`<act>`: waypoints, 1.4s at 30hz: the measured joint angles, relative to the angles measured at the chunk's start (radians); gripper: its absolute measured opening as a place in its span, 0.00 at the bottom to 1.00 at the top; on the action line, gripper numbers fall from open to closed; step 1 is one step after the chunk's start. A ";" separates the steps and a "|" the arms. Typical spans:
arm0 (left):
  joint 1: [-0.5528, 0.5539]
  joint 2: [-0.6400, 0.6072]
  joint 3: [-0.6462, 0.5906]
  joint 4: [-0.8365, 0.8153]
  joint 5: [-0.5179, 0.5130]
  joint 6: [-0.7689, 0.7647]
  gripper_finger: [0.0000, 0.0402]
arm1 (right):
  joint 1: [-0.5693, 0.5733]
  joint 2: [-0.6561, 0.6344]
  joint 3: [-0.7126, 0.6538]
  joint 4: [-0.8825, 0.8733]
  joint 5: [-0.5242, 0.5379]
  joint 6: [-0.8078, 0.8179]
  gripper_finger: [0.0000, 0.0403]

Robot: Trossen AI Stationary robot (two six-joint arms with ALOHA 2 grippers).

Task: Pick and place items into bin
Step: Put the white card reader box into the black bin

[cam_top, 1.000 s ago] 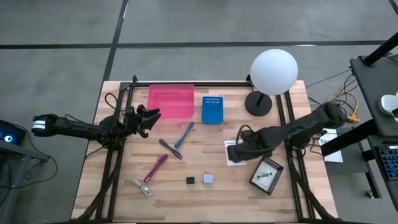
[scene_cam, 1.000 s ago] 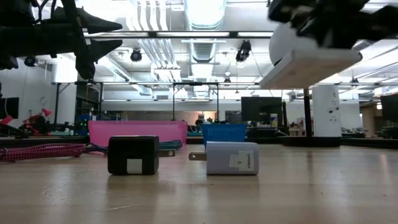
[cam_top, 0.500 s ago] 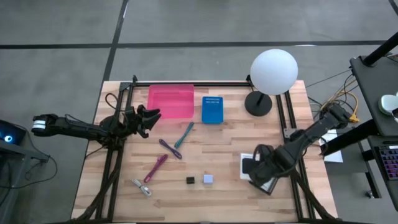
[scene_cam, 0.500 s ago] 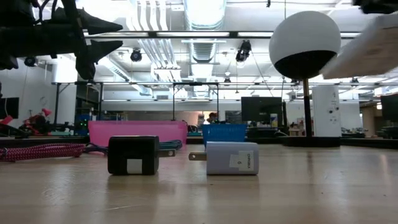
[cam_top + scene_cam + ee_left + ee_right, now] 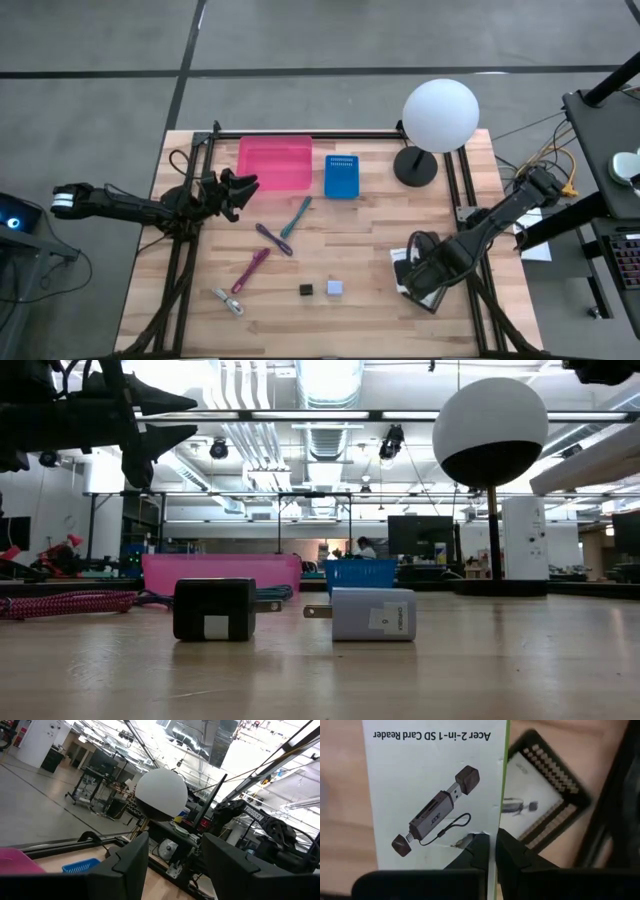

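**Boxed card reader carried on course, toward the tabletop's right edge**

The right claw (image 5: 492, 851), clamped on the edge of a white card-reader box, has swung from mid-table to the right side, over a black basket with a similar box in it. That is away from the pink bin (image 5: 275, 163), but placement into the black basket is under way. The left claw (image 5: 240, 190) waits parted beside the bin. Loose: four bundled cables, two cubes (image 5: 306, 290).
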 joint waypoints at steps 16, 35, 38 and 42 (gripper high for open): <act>0.000 -0.001 0.000 0.008 0.000 -0.002 0.42 | -0.097 -0.024 0.031 -0.143 -0.053 -1.336 0.02; 0.000 -0.006 0.000 0.009 0.000 -0.002 0.42 | -0.107 -0.024 -0.111 -0.040 0.019 -2.533 0.02; 0.000 -0.006 0.000 0.009 0.000 -0.002 0.42 | -0.106 -0.024 -0.126 -0.017 0.019 -2.553 0.02; 0.000 -0.006 0.000 0.009 -0.001 -0.001 0.42 | -0.107 -0.024 -0.138 0.022 0.017 -2.551 0.02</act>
